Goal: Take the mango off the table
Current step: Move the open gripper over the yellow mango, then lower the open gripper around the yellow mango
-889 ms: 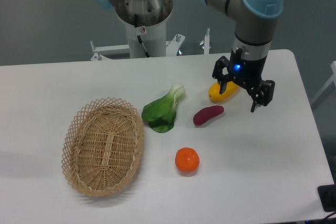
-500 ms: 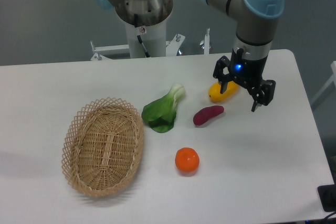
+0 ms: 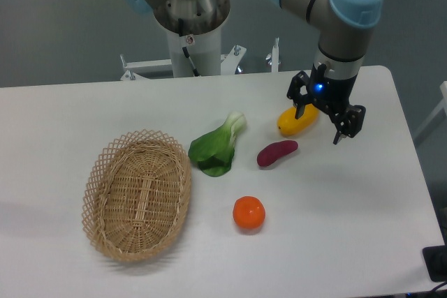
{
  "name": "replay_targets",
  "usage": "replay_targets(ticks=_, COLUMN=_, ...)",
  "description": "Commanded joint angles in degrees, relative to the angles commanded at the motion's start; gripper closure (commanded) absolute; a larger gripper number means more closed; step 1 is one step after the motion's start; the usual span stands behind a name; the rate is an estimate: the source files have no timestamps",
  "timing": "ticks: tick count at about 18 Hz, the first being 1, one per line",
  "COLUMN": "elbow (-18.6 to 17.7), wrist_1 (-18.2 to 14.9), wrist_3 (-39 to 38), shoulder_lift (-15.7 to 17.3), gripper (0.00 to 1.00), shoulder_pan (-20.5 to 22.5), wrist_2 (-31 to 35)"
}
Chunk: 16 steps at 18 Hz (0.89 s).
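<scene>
The mango (image 3: 295, 121) is a yellow-orange oblong fruit lying on the white table (image 3: 363, 200) at the back right. My gripper (image 3: 320, 123) hangs open just right of and above it, its left finger (image 3: 300, 109) over the mango's right end and its right finger (image 3: 341, 131) out over bare table. The jaws hold nothing. The mango's right end is hidden behind the gripper.
A dark purple-red sweet potato (image 3: 276, 153) lies just in front of the mango. A round orange fruit (image 3: 248, 213) sits nearer the front. A green leafy vegetable (image 3: 217, 146) lies mid-table. A wicker basket (image 3: 137, 195) stands at the left.
The gripper has shifted slightly down. The mango and the other things have not moved.
</scene>
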Motion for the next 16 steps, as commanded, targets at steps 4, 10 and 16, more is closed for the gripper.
replay_targets(ticks=4, elbow=-4.82, wrist_1=1.58, wrist_3=6.91, shoulder_lift=1.05, gripper=0.00, shoulder_pan=1.32, wrist_2=1.92)
replay_targets(ticks=10, elbow=-12.04, wrist_1=8.78, wrist_3=13.54, shoulder_lift=1.05, gripper=0.00, shoulder_pan=4.92, wrist_2=3.87)
replay_targets(ticks=16, elbow=-14.51, wrist_1=8.88, wrist_3=14.77, shoulder_lift=0.44, gripper=0.00, shoulder_pan=7.83, wrist_2=5.71)
